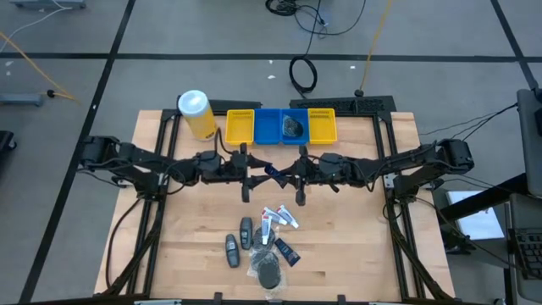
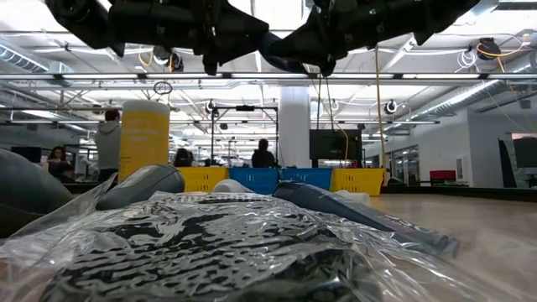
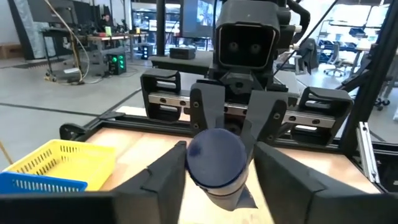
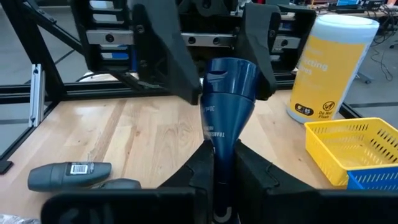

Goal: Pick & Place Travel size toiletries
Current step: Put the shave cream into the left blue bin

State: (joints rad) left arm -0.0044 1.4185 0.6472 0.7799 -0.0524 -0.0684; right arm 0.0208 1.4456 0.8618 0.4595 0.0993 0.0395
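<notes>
I see the dark blue tube [image 4: 225, 109] held up mid-air over the table [image 1: 356, 246] btwn both arms, right hand [image 4: 219, 163] clenched on its flat end, left hand [image 3: 214, 163] w/ fingers spread round the cap end, prob. not gripping.

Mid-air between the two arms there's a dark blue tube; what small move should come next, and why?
Probably the left gripper should finish closing on the cap end of the dark blue tube before anything lets go. The right gripper is shut on the tube's flat tail, and the left gripper's fingers flank the cap with a gap visible, so the handover looks unfinished.
</notes>
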